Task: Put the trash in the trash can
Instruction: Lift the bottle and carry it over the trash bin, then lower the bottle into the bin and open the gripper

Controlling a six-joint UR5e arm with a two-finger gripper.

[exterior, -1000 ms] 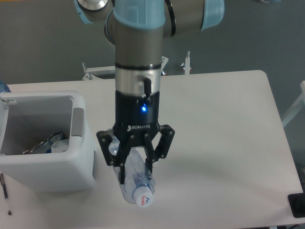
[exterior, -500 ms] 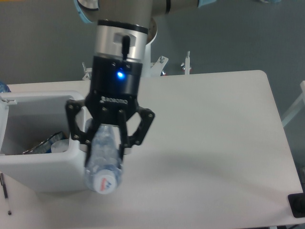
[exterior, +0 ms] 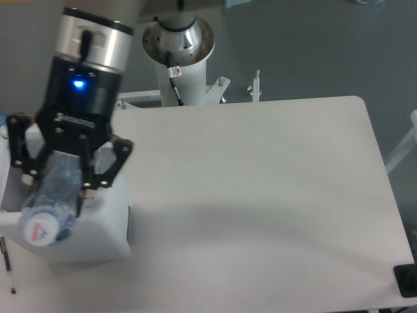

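My gripper is shut on the clear plastic water bottle, which tilts with its white cap toward the camera. Bottle and gripper hang over the white trash can at the table's left side and hide most of its opening. The can's contents are covered from this view. No small white card shows on the table.
The arm's base post stands behind the table's far edge, with metal brackets beside it. A pen lies on the table left of the can. A dark object sits at the bottom right corner.
The gripper has carried the bottle leftward from over the table right of the can to above the can's opening, and risen closer to the camera.
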